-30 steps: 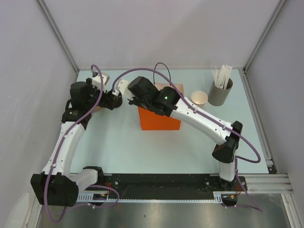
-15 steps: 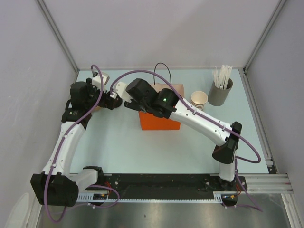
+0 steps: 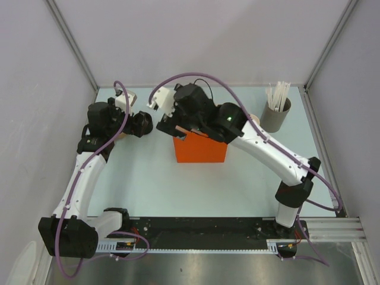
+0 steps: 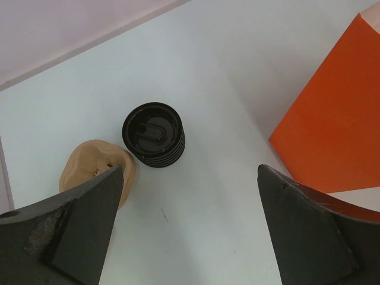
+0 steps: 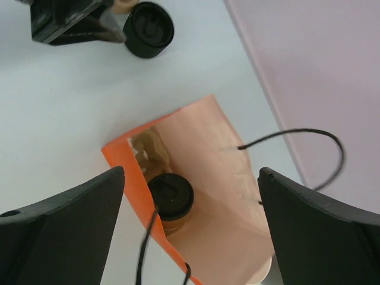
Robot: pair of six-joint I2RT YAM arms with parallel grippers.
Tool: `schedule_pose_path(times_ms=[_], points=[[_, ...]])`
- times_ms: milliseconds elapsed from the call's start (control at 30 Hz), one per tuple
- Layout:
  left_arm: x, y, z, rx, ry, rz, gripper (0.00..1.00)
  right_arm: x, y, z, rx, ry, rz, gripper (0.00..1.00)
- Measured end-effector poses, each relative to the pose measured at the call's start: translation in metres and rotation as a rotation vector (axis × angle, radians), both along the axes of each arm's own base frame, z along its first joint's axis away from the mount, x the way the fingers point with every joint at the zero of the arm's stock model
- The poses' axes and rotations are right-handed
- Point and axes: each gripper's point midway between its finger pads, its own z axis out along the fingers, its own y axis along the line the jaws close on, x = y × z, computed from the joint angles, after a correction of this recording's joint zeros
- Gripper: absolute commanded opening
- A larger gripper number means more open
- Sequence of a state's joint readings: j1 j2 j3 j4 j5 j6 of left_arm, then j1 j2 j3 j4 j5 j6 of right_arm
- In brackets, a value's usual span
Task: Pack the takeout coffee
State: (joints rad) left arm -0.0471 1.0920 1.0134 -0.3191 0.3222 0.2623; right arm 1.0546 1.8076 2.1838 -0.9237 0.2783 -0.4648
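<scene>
Orange bag holds the lidded cup inside, so packing looks nearly done. Right end effector hangs above it, fingers apart and empty; left end effector, also apart, hovers over spare lids on the tabletop.

A bright orange bag, coppery tan inside — the cup lid in it black, like the ribbed lid stack on my pale table.
</scene>
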Motion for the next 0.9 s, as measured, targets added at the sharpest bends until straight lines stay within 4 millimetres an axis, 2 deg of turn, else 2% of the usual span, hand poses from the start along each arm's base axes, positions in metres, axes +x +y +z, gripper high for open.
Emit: schedule_pose_path(times_ms=[167, 267, 433, 667, 800, 900], points=[[0.0, 0.0, 0.0, 0.0, 0.0, 0.0, 0.99, 0.007, -0.032, 0.049, 0.124, -0.034, -0.034, 1.0], [0.0, 0.0, 0.001, 0.0, -0.002, 0.001, 0.99, 0.018, -0.061, 0.078, 0.2, -0.058, -0.08, 1.0], [-0.001, 0.001, 0.004, -0.001, -0.011, 0.004, 0.99, 0.037, -0.11, 0.103, 0.285, -0.073, -0.171, 1.0], [-0.002, 0.002, 0.006, -0.002, -0.017, 0.007, 1.0, 0.055, -0.203, 0.115, 0.363, -0.119, -0.365, 1.0], [-0.003, 0.003, 0.009, -0.003, -0.026, 0.01, 0.99, 0.051, -0.25, 0.108, 0.402, -0.162, -0.453, 1.0], [-0.005, 0.004, 0.011, -0.005, -0.033, 0.012, 0.99, 0.046, -0.275, 0.104, 0.418, -0.189, -0.496, 1.0]])
